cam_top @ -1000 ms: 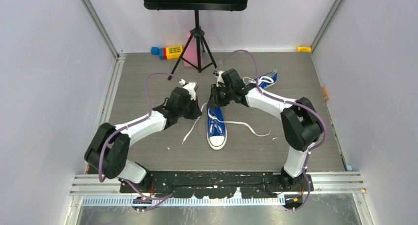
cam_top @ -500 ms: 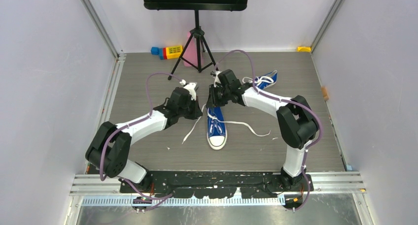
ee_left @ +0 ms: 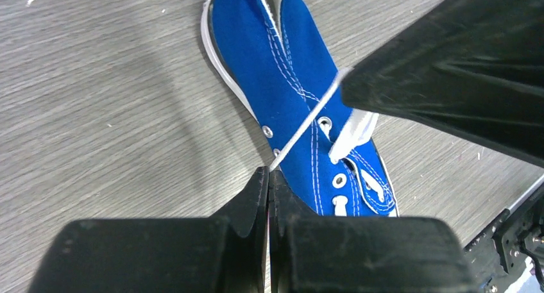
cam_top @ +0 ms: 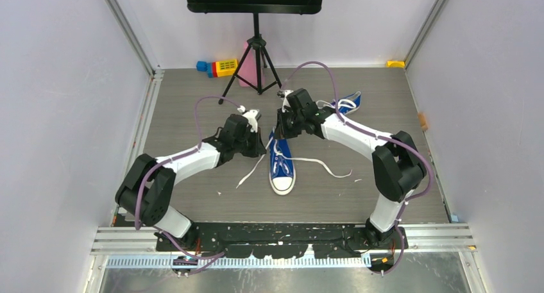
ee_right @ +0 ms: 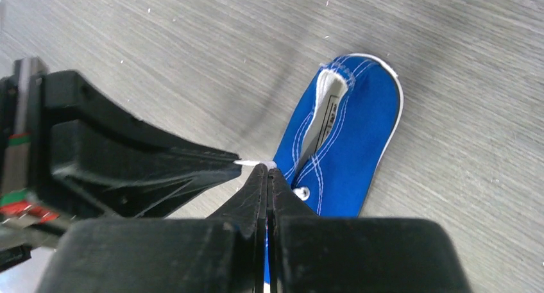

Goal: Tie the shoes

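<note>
left gripper [ee_left: 268, 176] clamped tight on the lace [ee_left: 306, 123], right gripper [ee_right: 267, 170] pinching the same taut strand just across. near shoe [cam_top: 281, 167] sits right beneath both, second shoe [cam_top: 347, 103] well apart, far right.

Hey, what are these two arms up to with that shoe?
They are trying to tie a blue sneaker lying mid-table. The left tool and the right tool are each pinched shut on its white lace, a short stretch pulled taut between them above the shoe. No knot shows yet, and loose lace ends trail across the table. A second sneaker lies farther back, untouched.
</note>
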